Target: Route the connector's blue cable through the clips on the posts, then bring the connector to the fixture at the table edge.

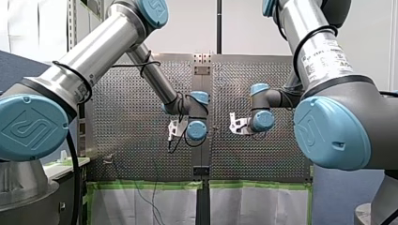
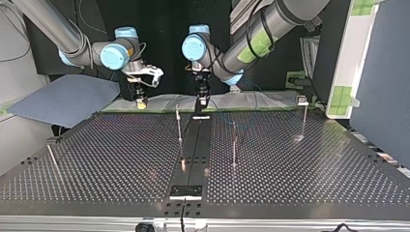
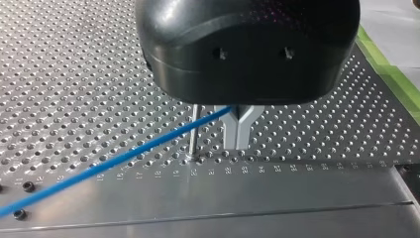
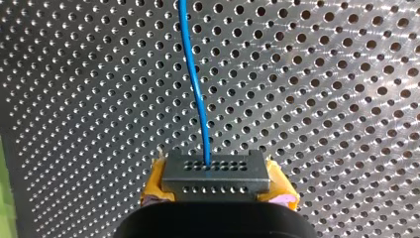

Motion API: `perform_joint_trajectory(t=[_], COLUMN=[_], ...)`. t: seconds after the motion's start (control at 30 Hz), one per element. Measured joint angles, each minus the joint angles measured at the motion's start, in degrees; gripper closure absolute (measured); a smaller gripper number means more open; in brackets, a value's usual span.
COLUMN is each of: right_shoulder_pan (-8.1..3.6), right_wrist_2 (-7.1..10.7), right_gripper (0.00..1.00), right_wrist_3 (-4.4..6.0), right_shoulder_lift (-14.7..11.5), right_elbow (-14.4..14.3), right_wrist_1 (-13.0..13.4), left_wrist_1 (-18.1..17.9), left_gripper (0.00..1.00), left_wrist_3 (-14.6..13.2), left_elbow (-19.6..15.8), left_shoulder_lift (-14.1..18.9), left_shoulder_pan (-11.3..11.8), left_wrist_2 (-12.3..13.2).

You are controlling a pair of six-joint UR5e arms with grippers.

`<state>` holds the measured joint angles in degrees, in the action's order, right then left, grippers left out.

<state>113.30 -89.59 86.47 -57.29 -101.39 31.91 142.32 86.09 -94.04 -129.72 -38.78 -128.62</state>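
Connector [image 4: 215,171]: a dark grey block with two rows of small holes. It is clamped between the yellow pads [image 4: 154,181] of my right pincer [image 4: 216,187] and held above the perforated counter [image 4: 322,99].
Blue cable [image 4: 195,89]: it leaves the connector's upper row of holes and runs straight ahead of my right pincer over the counter. In the left wrist view the blue cable [image 3: 114,161] stretches taut from the fork of my left pincer's fingers, crosses in front of a thin post [image 3: 194,131], and slants away across the smooth centre strip [image 3: 247,193].
Right pincer: closed on the connector. In the top view it [image 2: 140,101] hangs at upper left, over the counter's far edge.
Left pincer [image 3: 238,131]: a black body with metal fingers whose tips meet. The cable reaches into the splay above the tips, and I cannot tell whether it is pinched there. In the top view it [image 2: 200,104] stands at upper centre, low over the far end of the centre strip.
Posts: in the top view one [image 2: 179,125] rises just left of the centre strip, one [image 2: 234,147] just right of it, and one [image 2: 304,121] at upper right carries a small block on top. A leaning rod [image 2: 52,157] stands at middle left.
Counter [image 2: 290,183]: a perforated metal sheet with a small dark plate [image 2: 186,191] on the centre strip at bottom centre.
Surroundings: green tape [image 3: 386,69] edges the counter beside my left pincer.
Arms: in the front view my left arm [image 1: 94,61] enters from the left and my right arm [image 1: 324,56] from the right.
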Motion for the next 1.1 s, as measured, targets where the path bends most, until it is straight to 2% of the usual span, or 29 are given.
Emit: perform_joint_trajectory(t=[0.33, 0.53, 0.7, 0.83, 1.1], right_shoulder_pan=[-1.98, -2.78, -3.25, -3.4, -3.68], right_wrist_2=[4.36, 6.87, 9.08, 9.72, 9.86], right_gripper=[1.0, 1.0, 1.0, 1.0, 1.0], right_wrist_3=[0.35, 0.39, 0.58, 0.48, 0.41], right_shoulder_lift=[0.26, 0.37, 0.44, 0.49, 0.65], right_elbow=[0.0, -0.01, -0.02, -0.06, -0.08], right_wrist_1=[4.06, 4.85, 5.15, 4.94, 4.9], left_wrist_1=[-0.02, 0.07, 1.28, 1.68, 2.39], left_gripper=[1.0, 1.0, 1.0, 1.0, 1.0], left_wrist_3=[0.08, 0.45, 1.82, 2.52, 2.8], left_elbow=[0.13, 0.85, 2.82, 3.93, 4.88], left_shoulder_lift=[-0.06, -0.38, -1.89, -2.25, -2.84], left_shoulder_pan=[-0.02, -0.23, -0.64, -0.77, -0.88], left_wrist_2=[0.56, 0.97, 1.0, 0.97, 0.96])
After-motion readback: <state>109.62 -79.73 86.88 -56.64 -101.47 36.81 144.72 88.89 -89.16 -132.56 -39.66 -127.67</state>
